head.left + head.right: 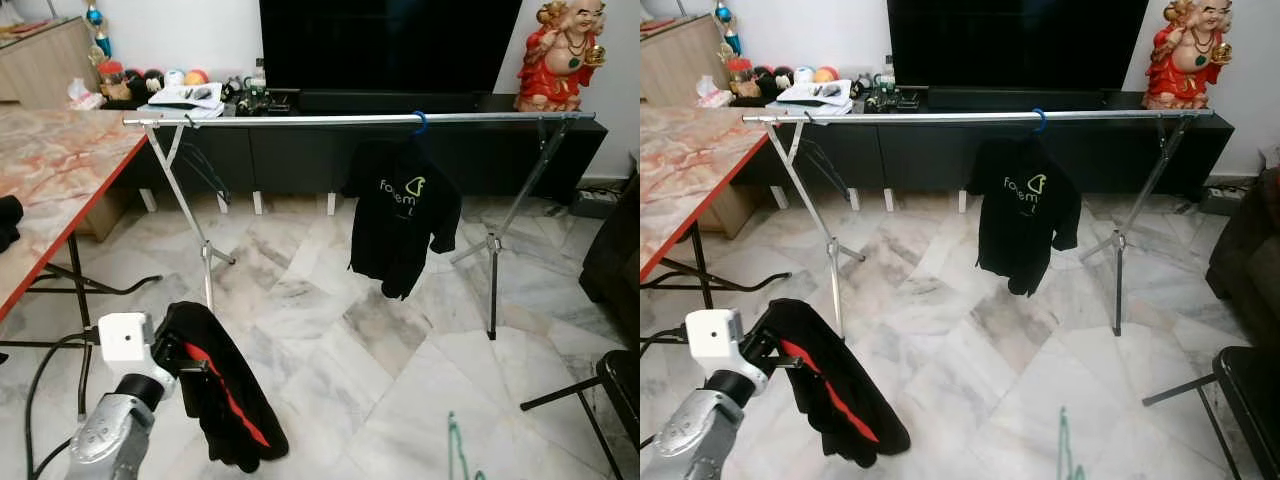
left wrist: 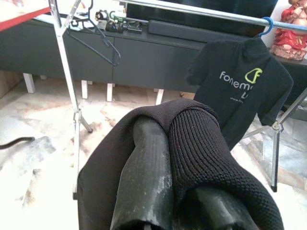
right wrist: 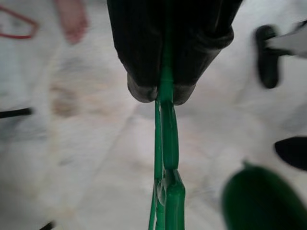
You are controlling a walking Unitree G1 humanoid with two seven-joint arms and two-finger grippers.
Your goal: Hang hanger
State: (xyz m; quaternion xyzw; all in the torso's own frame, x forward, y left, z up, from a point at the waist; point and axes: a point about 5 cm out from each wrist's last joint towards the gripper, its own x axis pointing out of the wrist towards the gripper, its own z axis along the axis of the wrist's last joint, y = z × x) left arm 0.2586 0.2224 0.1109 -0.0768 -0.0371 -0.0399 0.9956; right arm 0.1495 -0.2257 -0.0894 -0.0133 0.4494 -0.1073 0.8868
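Left gripper point(image 2: 168, 211) is draped by a black garment point(image 1: 215, 390), held low at the robot's left; its fingers point(image 2: 144, 182) are pinched on the cloth. From the head views, the rail point(image 1: 350, 119) spans the room with a black shirt point(image 1: 400, 230) hanging from a blue hook point(image 1: 420, 122), and an empty dark hanger point(image 1: 825, 165) near its left end. A green hanger point(image 1: 458, 450) pokes up at the bottom edge, mostly cut off. Through the right wrist, the right gripper point(image 3: 163, 93) pinches that green hanger tight, over blurred marble floor point(image 3: 96, 158).
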